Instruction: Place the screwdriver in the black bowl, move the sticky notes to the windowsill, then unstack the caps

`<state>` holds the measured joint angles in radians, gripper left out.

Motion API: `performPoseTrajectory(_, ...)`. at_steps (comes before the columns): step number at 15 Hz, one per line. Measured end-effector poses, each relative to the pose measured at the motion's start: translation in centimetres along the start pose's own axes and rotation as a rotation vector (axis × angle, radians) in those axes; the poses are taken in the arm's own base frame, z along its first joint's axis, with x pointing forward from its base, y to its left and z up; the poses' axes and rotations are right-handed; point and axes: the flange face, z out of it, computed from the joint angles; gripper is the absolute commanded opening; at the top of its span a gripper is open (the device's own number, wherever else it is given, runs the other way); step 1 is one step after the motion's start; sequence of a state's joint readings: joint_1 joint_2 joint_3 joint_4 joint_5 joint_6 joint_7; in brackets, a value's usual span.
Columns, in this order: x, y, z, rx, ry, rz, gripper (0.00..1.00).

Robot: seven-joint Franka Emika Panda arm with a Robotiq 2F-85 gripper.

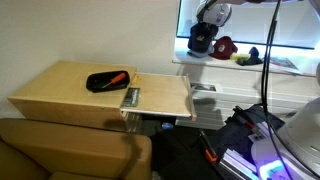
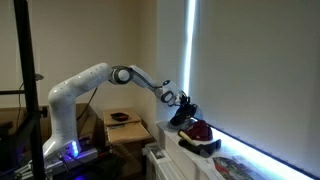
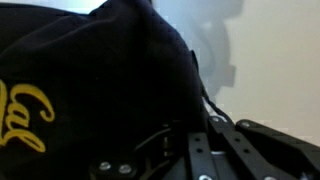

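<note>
In both exterior views my gripper (image 1: 207,20) (image 2: 184,101) hangs over the white windowsill (image 1: 300,70), shut on the dark navy cap (image 1: 201,39) (image 2: 186,113) and holding it just above the ledge. The dark red cap (image 1: 225,46) (image 2: 200,130) lies on the sill beside it, apart from the dark one. The wrist view is filled with the dark cap (image 3: 90,70) and its yellow lettering, with my gripper (image 3: 205,120) pinching its fabric. The orange-handled screwdriver (image 1: 115,77) lies in the black bowl (image 1: 100,85) on the table. A pale yellow pad, the sticky notes (image 1: 243,58), rests on the sill.
A small grey rectangular object (image 1: 131,97) lies on the light wooden table (image 1: 60,90). Papers (image 1: 283,63) lie further along the sill. A brown sofa back (image 1: 60,150) stands in front of the table, with cables and equipment (image 1: 250,135) below the window.
</note>
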<state>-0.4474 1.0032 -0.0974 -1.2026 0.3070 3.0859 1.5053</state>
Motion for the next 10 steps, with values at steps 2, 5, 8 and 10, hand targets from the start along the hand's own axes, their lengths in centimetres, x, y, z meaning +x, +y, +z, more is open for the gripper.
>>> performPoseTrajectory(2,-2.4,0.8,-1.3,0.091,-0.070,-0.031,0.01)
performPoseTrajectory(5,-7.2,0.5,-3.7,0.213,-0.186,-0.033,0.01)
performPoseTrajectory(8,-7.1,0.6,-5.3,0.266,-0.255,0.042,0.01)
performPoseTrajectory(10,-3.1,-1.0,-5.2,0.275,-0.215,0.140,0.01)
